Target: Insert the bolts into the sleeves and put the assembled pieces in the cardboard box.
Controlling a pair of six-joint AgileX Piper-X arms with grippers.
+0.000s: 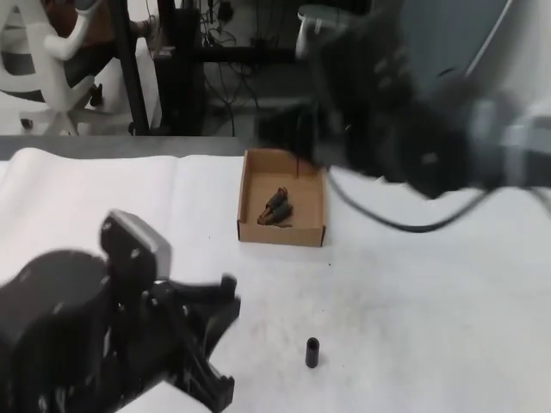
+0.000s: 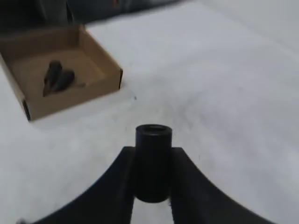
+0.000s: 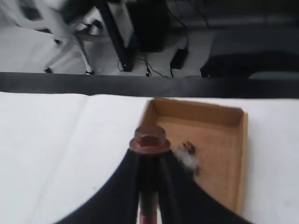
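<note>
My left gripper [image 2: 153, 156] is shut on an upright black sleeve [image 2: 153, 163] low over the white bench, and its arm [image 1: 86, 335] is at the near left. Another black sleeve [image 1: 312, 353] stands alone on the bench in front. In my right gripper [image 3: 149, 158], a bolt [image 3: 149, 140] with a copper-coloured hex head is held, head pointing away from the wrist; the fingers are shut on its shank. The right arm [image 1: 413, 129] hangs behind and right of the cardboard box [image 1: 254, 228]. The box [image 2: 93, 95] [image 3: 243, 154] holds two dark assembled pieces [image 1: 277, 206] [image 2: 58, 77].
A black cable [image 1: 387, 222] droops from the right arm over the bench to the right of the box. Behind the bench's far edge are black stands [image 1: 129, 69], loose wiring and a white chair [image 1: 34, 69]. White cloth [image 1: 413, 327] covers the bench.
</note>
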